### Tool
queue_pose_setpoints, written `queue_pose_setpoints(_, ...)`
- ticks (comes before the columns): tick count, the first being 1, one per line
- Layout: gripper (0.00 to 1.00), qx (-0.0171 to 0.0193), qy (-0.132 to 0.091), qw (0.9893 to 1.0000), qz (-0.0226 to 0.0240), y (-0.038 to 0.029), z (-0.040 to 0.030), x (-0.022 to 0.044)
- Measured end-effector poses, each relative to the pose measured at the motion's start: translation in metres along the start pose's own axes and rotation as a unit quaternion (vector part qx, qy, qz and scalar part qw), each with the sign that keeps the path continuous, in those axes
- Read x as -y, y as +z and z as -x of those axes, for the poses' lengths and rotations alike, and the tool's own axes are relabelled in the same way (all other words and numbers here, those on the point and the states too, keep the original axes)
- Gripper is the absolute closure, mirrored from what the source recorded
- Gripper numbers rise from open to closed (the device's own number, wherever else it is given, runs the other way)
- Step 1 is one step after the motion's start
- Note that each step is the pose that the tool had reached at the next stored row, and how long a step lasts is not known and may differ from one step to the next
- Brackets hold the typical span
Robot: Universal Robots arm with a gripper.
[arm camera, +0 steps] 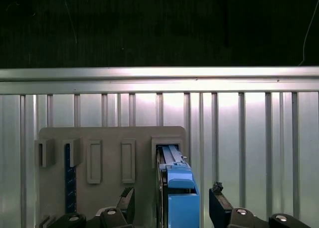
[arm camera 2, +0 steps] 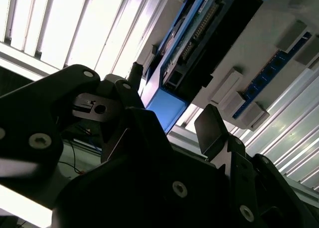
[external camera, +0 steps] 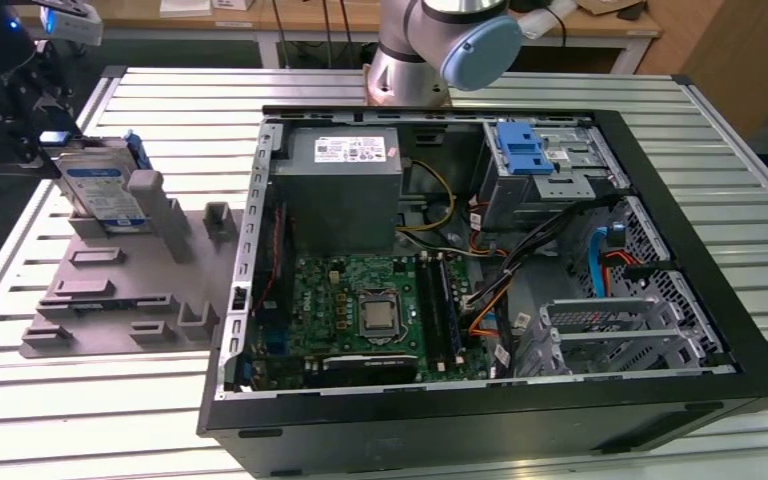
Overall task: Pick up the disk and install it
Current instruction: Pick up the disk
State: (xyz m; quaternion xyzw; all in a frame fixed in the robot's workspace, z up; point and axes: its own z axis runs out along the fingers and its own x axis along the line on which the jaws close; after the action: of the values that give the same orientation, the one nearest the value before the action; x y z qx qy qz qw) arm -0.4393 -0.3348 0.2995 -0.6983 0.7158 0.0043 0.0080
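Disk [arm camera: 178, 185] stands on edge between the tool's [arm camera: 172, 198] spread jaws.

Workshop lab: robot arm [external camera: 418, 50], slatted bench [external camera: 91, 410], opened computer [external camera: 491, 425].

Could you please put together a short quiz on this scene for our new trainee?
1. True or false: the gripper is shut on the disk.
2. Where is the disk? A) upright in the grey fixture B) in the case's drive bay C) flat on the motherboard
3. Fill in: the disk's carrier frame is coloured ___.
Key: 1 false, it is open, with a finger on either side of the disk; 2 A; 3 blue.
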Motion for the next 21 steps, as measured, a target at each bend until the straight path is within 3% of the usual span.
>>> queue_pose_setpoints(11, 0.33, 0.0, 0.0, 1.0, 0.0, 0.0008, 0.0, 0.0)
queue_pose_setpoints(12, 0.39, 0.0, 0.0, 1.0, 0.0, 0.0008, 0.0, 0.0)
queue_pose_setpoints(18, 0.4, 0.0, 0.0, 1.0, 0.0, 0.0008, 0.0009, -0.0011)
queue_pose_setpoints(19, 0.47, 0.0, 0.0, 1.0, 0.0, 0.0008, 0.0012, -0.0015)
queue_pose_setpoints(21, 0.47, 0.0, 0.0, 1.0, 0.0, 0.0011, 0.0021, -0.0027)
